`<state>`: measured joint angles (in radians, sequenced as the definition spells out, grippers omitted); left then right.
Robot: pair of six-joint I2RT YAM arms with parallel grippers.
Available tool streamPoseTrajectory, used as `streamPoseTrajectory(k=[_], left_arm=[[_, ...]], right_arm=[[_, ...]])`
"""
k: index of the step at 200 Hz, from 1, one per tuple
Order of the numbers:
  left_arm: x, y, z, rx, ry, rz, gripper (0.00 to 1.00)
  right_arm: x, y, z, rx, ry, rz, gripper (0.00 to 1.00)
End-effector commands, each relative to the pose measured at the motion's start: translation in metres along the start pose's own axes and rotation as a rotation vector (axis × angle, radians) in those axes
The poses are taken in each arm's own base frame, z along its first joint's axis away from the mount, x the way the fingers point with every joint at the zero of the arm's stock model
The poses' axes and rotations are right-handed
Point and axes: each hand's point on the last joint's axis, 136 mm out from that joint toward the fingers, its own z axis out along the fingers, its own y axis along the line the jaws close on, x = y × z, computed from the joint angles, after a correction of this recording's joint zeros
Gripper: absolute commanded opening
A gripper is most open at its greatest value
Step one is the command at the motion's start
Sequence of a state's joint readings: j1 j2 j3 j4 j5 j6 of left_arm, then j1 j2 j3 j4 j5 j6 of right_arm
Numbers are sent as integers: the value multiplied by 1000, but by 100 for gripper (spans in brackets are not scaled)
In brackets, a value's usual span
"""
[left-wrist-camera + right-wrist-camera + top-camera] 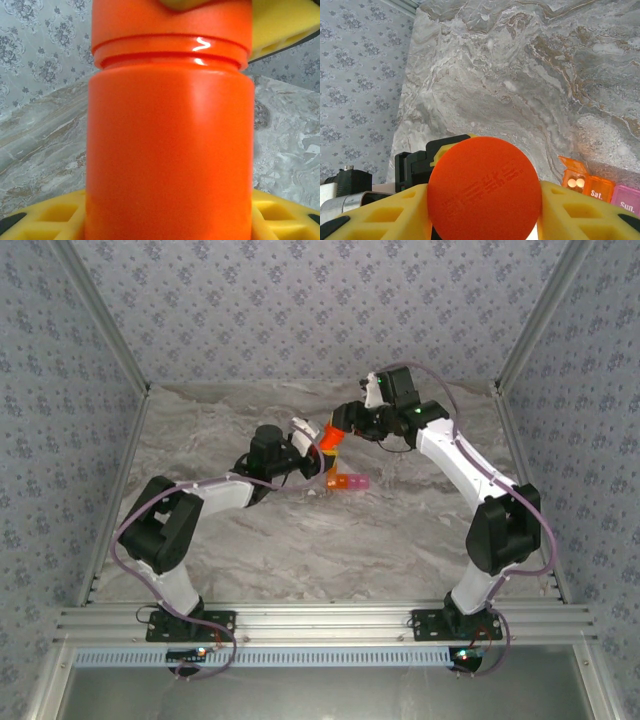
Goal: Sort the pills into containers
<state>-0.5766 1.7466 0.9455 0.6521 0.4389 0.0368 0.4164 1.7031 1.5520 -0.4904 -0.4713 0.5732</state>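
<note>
we see a grey marbled table boxed in by flowered wallpaper. our left gripper clamps the body of an orange bottle; our right gripper pinches its round cap. the pill box lies on the table just to the near side of the right fingers, two pale pills in its orange cell, the pink cell beside it.

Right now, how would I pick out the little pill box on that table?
On the marble table, find the orange bottle held up near the middle. Beside it, toward the near edge, lies the pill box: tiny, translucent, an orange part joined to a pink one, marked Sat. and Sun., unlike the opaque round bottle.
</note>
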Motion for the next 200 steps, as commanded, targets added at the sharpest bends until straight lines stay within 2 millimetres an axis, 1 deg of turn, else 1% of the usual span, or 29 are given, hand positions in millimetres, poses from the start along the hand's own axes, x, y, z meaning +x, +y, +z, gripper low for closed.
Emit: streamPoseTrajectory(k=[1, 23, 53, 83, 97, 119, 131, 153, 156, 165, 179, 200], left_arm=[[-65, -17, -5, 34, -196, 115, 0], [-63, -16, -4, 31, -191, 113, 0], [-62, -12, -5, 24, -192, 108, 0], [-62, -8, -9, 52, -198, 92, 0], [-62, -5, -11, 71, -198, 77, 0], [-63, -7, -15, 117, -200, 68, 0], [-64, -7, -19, 146, -203, 60, 0], [-69, -10, -24, 214, -205, 37, 0], [-69, -11, -24, 225, -205, 35, 0], [-70, -12, -26, 248, -200, 27, 0], [-70, -15, -27, 283, -189, 20, 0], [-70, -19, -27, 315, -175, 13, 0]], right_arm=[[12, 18, -8, -49, 57, 17, 56], [5, 20, -18, -57, 35, 18, 62], [-6, 23, -40, -75, -12, 11, 72], [-11, 26, -61, -91, -47, -11, 82], [-14, 29, -69, -109, -59, -29, 84], [-19, 33, -77, -160, -66, -64, 84], [-24, 36, -80, -195, -73, -114, 84], [-25, 40, -79, -195, -48, -264, 83], [-21, 39, -78, -188, -29, -270, 83], [-20, 39, -76, -182, -12, -312, 83], [-18, 42, -73, -196, 9, -350, 83], [-20, 47, -68, -228, 22, -362, 83]])
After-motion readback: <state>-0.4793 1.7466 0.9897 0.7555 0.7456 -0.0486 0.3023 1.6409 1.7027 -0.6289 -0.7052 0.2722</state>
